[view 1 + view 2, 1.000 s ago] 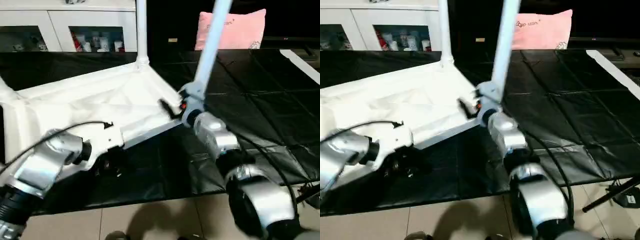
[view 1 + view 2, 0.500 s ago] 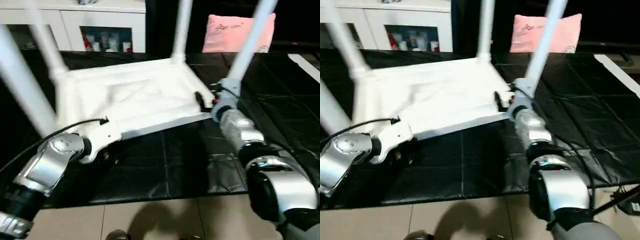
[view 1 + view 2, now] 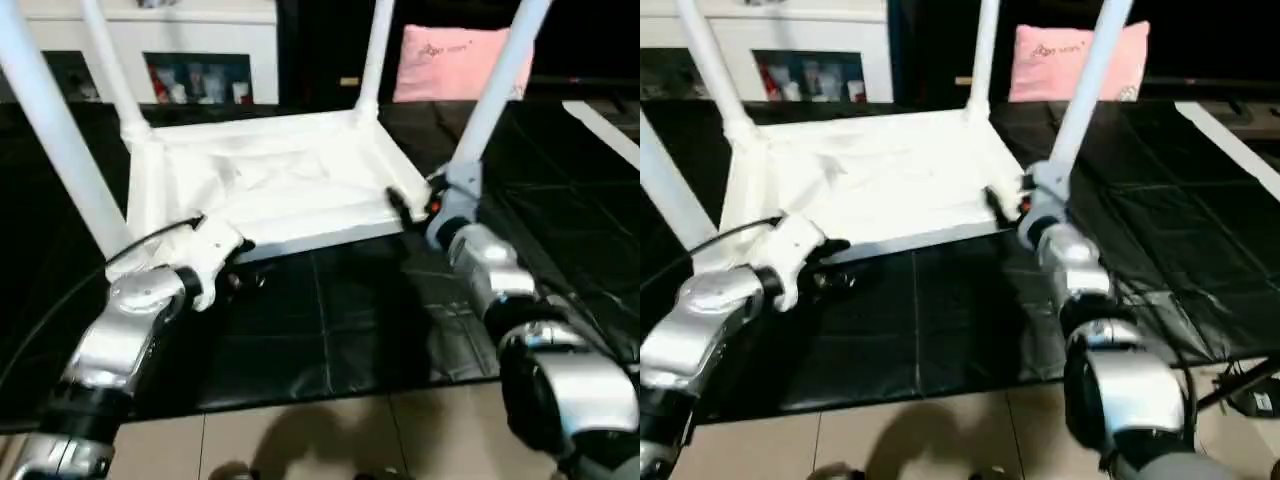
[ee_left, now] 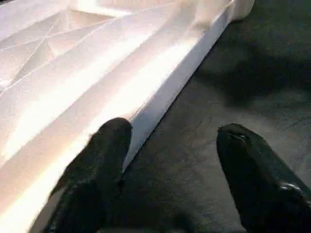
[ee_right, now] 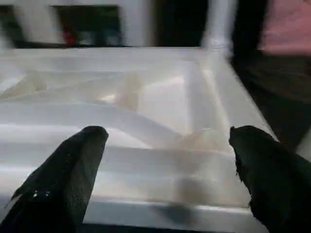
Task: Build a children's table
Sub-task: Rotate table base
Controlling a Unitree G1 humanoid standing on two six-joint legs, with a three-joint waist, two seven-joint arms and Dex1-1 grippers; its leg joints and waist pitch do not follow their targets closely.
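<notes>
The white children's table (image 3: pixel 280 185) lies upside down on the black mat, ribbed underside up. Its tube legs stand up from the corner sockets, among them the front-left leg (image 3: pixel 60 150) and the front-right leg (image 3: pixel 495 85). My left gripper (image 3: pixel 238 278) is at the table's front rim near the front-left corner. In the left wrist view the left gripper (image 4: pixel 170 141) is open, one finger (image 4: pixel 97 165) by the rim (image 4: pixel 165 92), the other over the mat. My right gripper (image 3: pixel 405 207) is at the front-right corner. The right wrist view has it (image 5: pixel 167 141) open, facing the underside (image 5: pixel 146 97).
A black mat (image 3: pixel 560 200) covers the work table under the children's table, with pale tiles (image 3: pixel 330 440) at its near edge. A pink pillow (image 3: pixel 455 60) lies beyond the table at the back right. A white cabinet with glass doors (image 3: pixel 190 60) stands at the back left.
The table has shifted, bringing the left-hand legs into the picture. My left arm has reached forward to the rim by the front-left corner. The right gripper stays at the front-right corner.
</notes>
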